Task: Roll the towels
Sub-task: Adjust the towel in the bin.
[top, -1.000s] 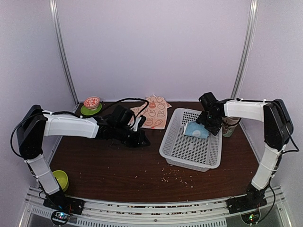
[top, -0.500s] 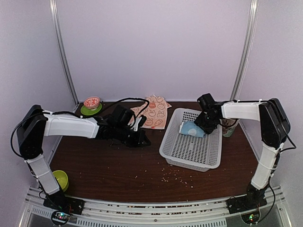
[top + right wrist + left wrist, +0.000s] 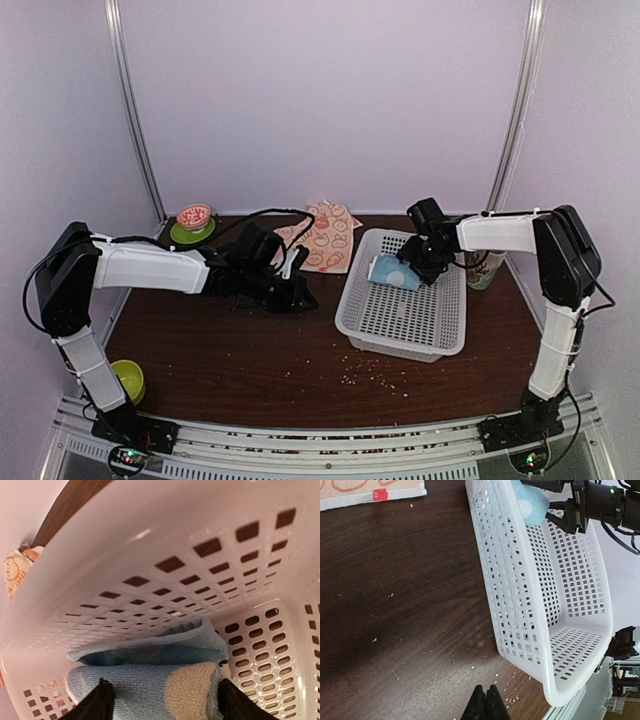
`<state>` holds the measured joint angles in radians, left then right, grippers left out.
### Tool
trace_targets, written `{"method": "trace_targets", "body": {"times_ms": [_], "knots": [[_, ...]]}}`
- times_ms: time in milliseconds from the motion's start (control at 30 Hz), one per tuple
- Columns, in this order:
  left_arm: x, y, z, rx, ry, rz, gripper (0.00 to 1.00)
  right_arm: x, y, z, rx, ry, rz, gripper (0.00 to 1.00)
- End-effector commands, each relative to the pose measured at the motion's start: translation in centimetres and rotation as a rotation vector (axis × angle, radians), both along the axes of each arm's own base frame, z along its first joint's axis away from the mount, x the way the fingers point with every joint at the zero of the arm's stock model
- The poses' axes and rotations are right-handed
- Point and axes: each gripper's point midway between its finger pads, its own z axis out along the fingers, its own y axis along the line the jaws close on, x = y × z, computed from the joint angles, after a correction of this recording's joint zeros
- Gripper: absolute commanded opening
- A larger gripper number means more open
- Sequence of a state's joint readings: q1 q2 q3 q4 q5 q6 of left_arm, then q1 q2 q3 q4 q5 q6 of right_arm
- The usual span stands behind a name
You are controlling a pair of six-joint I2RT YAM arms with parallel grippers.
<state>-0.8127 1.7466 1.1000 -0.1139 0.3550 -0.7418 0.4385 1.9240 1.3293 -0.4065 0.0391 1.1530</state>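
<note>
The light blue towel (image 3: 390,272), rolled up with a peach patch, is in the far left corner of the white basket (image 3: 400,346). My right gripper (image 3: 408,268) is open around it, one finger at each end of the roll (image 3: 150,680). The basket wall (image 3: 150,530) is right behind the roll. The cream towel with orange rabbit prints (image 3: 328,238) lies flat at the back of the table, left of the basket; its edge shows in the left wrist view (image 3: 370,490). My left gripper (image 3: 305,298) is shut and empty, low over the table (image 3: 486,703), left of the basket (image 3: 580,680).
A green plate with a pink bowl (image 3: 192,224) sits at the back left. A green cup (image 3: 128,378) is at the near left edge. A cup (image 3: 488,268) stands right of the basket. Crumbs (image 3: 375,372) are scattered in front of the basket.
My right gripper has moved the rolled blue towel leftward inside the basket, toward its far left corner. The left arm has not moved.
</note>
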Motion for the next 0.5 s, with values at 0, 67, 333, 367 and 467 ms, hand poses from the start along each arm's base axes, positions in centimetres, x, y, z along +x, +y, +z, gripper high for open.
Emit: {"method": "trace_targets", "body": {"times_ms": [0, 67, 333, 367, 467], "knots": [[0.0, 0.3, 0.4, 0.003, -0.025, 0.011, 0.03, 0.1, 0.7, 3.9, 0.012, -0.064, 0.037, 0.80], [0.0, 0.6, 0.6, 0.015, -0.037, 0.013, 0.04, -0.3, 0.4, 5.5, -0.003, -0.077, 0.062, 0.85], [0.3, 1.9, 2.2, 0.059, -0.093, 0.038, 0.05, -4.4, -2.2, 13.5, -0.116, -0.171, 0.173, 0.89], [0.3, 2.2, 2.3, 0.067, -0.097, 0.044, 0.05, -5.3, -2.8, 14.2, -0.143, -0.174, 0.189, 0.88], [0.0, 3.0, 2.4, 0.093, -0.102, 0.051, 0.05, -8.7, -5.0, 14.9, -0.235, -0.157, 0.260, 0.83]]}}
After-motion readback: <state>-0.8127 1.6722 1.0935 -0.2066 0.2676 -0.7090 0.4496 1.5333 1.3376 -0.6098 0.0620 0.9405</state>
